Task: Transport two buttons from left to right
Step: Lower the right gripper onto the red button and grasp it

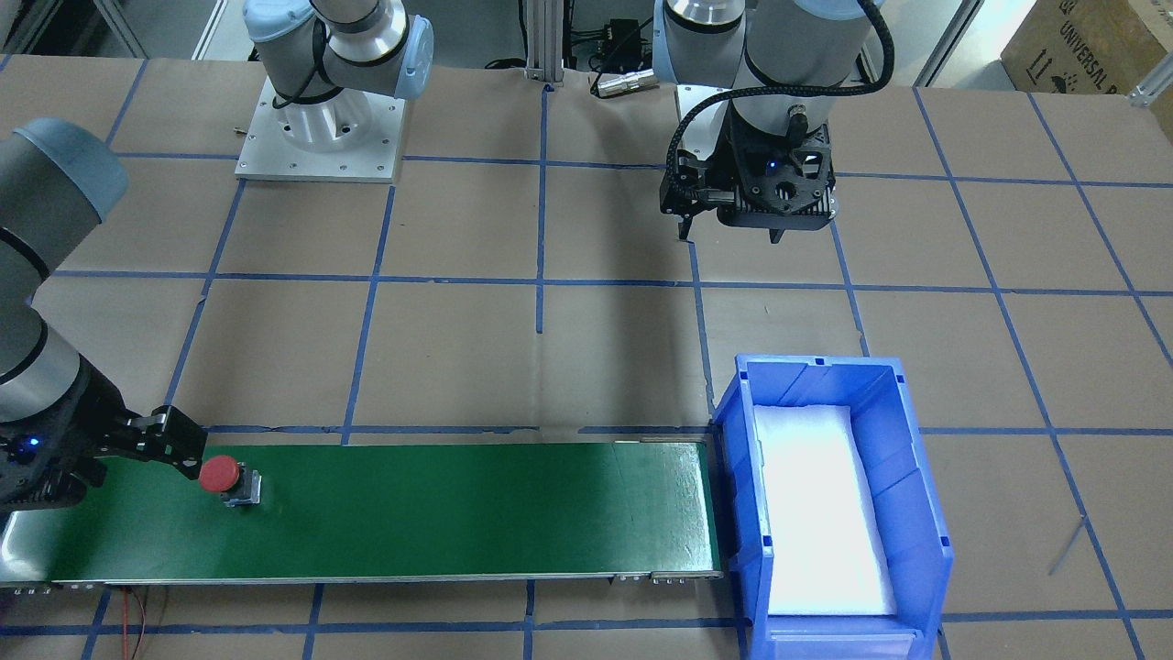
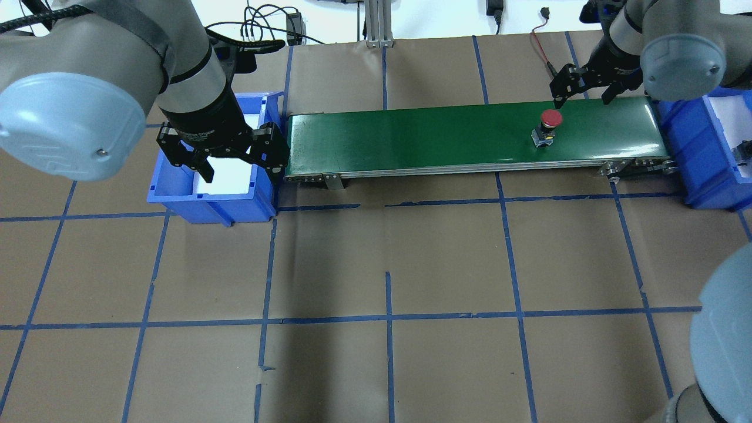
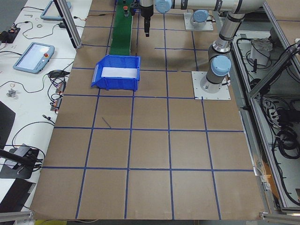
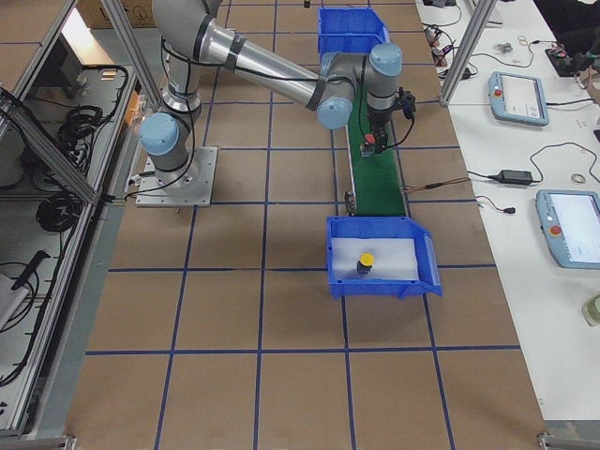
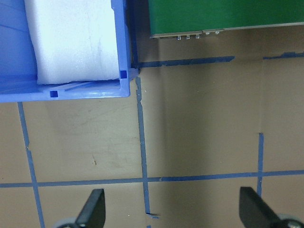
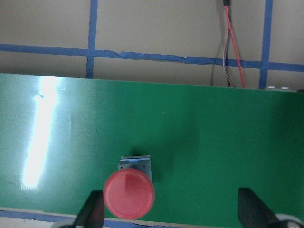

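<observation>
Near the right-hand end of the green conveyor belt (image 2: 411, 132) the red button (image 2: 550, 118) stands on its grey base, cap up. The right gripper (image 2: 581, 94) hangs over it with its 2 fingers spread wide and nothing between them gripped. From the right wrist camera the red cap (image 6: 129, 194) sits far off centre, just beside 1 finger (image 6: 93, 211) and well apart from the other; whether that finger touches the cap I cannot tell.

The exterior right view alone shows the yellow button (image 4: 367, 260), upright on white foam inside the right blue bin (image 4: 375, 286) at the belt's end. The overhead view cuts that bin (image 2: 699, 135) off at its edge.

Beside the left blue bin (image 2: 176, 200), the left gripper (image 2: 241, 170) hovers wide open, holding nothing. Its wrist camera shows its fingertips (image 5: 92, 209) above brown paper and blue tape, with the bin's corner and the belt's end at the top.
</observation>
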You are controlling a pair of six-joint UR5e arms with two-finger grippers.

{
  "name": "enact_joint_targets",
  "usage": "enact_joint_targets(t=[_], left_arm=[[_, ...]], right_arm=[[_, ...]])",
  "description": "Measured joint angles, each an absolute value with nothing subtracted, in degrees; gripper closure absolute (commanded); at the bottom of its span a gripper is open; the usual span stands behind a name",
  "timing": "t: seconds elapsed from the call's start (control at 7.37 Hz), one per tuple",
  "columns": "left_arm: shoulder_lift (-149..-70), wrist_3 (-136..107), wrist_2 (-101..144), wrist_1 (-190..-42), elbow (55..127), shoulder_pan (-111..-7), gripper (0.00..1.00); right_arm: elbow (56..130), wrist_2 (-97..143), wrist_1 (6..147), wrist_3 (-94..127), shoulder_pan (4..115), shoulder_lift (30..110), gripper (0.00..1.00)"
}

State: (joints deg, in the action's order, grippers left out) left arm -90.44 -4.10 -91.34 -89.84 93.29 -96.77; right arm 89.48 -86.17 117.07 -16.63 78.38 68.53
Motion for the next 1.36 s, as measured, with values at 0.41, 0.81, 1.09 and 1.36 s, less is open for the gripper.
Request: enact_joint_targets(t=[0.41,0.81,1.09,1.36], left_arm=[[-90.41,-4.07,-91.4,-89.85,93.2,-96.77,0.0],[-90.44,-4.04,-91.41,-89.88,93.24,-96.77,0.0],[-90.44,-4.08,-91.41,-89.89,93.31,-96.77,0.0],[-90.44,-4.07,-91.41,-89.91,93.33,-96.77,0.0]], right_arm=[[89.9,-86.38,117.19,-16.28,79.41,67.42,0.0],[89.81,-86.91,118.33,-16.68,79.4,64.59,0.34],[89.99,-88.24,118.59,-16.77,79.37,64.4,0.7],[90.19,-88.55,118.52,-16.52,79.31,64.51,0.7]])
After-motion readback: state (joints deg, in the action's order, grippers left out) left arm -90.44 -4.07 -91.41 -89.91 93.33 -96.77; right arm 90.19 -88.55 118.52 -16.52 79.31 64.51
